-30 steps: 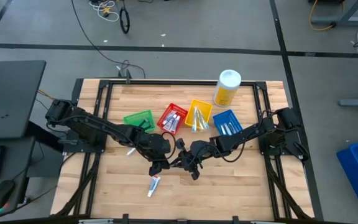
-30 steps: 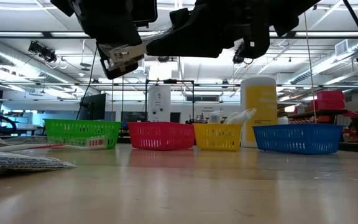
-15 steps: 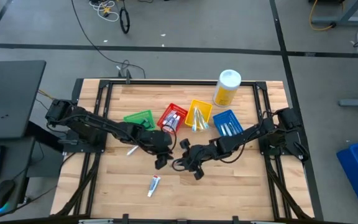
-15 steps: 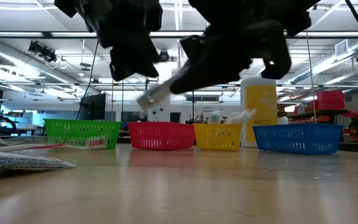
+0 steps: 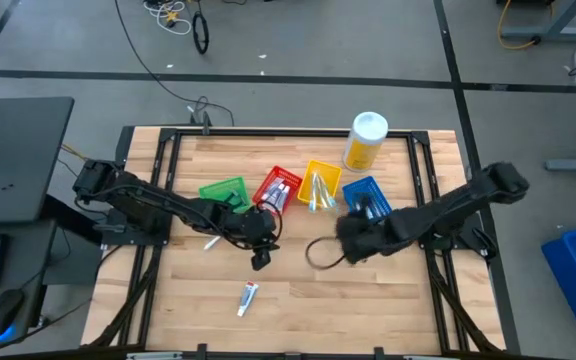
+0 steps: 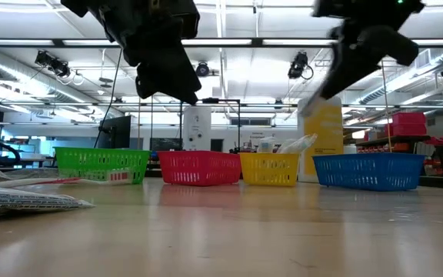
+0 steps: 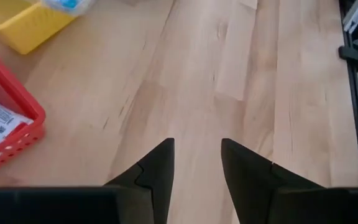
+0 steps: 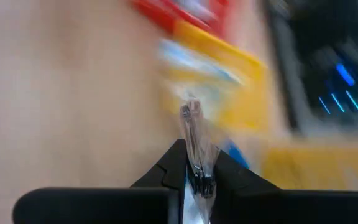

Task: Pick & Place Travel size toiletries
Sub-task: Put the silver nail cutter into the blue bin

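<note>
Toothbrush (image 8: pixel 193 140) pinched, right wrist only.

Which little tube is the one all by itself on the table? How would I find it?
Start at the row of coloured bins across the wooden table, then look toward the table's near edge. The lone toothpaste tube lies flat on bare wood; the other toiletries nearly all sit inside bins.

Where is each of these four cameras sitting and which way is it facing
High view: above the table, looking straight down; both arms, left hand empty.
Low view: at tabletop height, looking level past the green bin; arms hang overhead.
Left wrist view: on the left arm, facing bare wood; its open fingers.
Right wrist view: on the right arm, blurred; right hand pinching a clear toiletry.
Shared: the red bin shows in high, low and left wrist views.
</note>
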Action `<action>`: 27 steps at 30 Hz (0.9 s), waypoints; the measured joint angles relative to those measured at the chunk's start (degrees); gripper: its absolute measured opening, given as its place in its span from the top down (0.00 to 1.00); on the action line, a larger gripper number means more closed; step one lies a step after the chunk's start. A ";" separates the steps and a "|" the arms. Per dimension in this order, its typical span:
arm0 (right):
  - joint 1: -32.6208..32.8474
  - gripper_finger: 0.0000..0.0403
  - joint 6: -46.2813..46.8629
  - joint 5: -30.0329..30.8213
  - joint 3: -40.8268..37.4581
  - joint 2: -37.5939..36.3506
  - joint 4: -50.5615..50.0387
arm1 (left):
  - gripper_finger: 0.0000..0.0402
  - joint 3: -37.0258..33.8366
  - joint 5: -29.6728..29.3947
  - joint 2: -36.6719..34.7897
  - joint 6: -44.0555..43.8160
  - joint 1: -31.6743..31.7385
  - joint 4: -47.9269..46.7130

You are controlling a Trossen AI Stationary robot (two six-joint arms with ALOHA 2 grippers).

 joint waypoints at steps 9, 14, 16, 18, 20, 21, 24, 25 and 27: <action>-2.51 0.89 48.04 11.50 0.00 -6.35 -25.39 | 0.65 0.00 -3.02 0.00 4.23 0.00 0.00; -4.56 0.88 54.51 10.58 -1.16 -6.00 -24.51 | 0.66 0.00 -3.05 0.00 4.40 -0.07 -0.03; -5.42 0.88 55.94 9.78 -2.92 -6.00 -23.23 | 0.66 0.00 -2.74 0.00 4.34 -0.17 -0.03; -6.31 0.88 57.98 8.09 -5.29 -6.00 -22.15 | 0.66 0.00 -2.67 0.00 4.12 -0.27 -0.07; -7.25 0.88 59.89 6.47 -8.37 -6.00 -20.18 | 0.66 0.00 -2.56 0.00 4.09 -0.28 -0.07; -7.64 0.88 60.48 6.02 -9.91 -5.95 -18.93 | 0.66 0.00 -2.56 0.00 4.09 -0.28 -0.07; -8.82 0.88 60.94 5.12 -14.15 -5.96 -14.84 | 0.66 -0.02 -2.57 0.00 4.93 -0.28 -0.07; -9.30 0.87 60.95 4.51 -15.36 -5.96 -13.22 | 0.66 -0.02 -2.57 0.00 5.14 -0.28 -0.07; -10.22 0.86 60.76 2.42 -17.29 -5.96 -10.28 | 0.66 -0.02 -2.56 0.00 5.25 -0.28 -0.07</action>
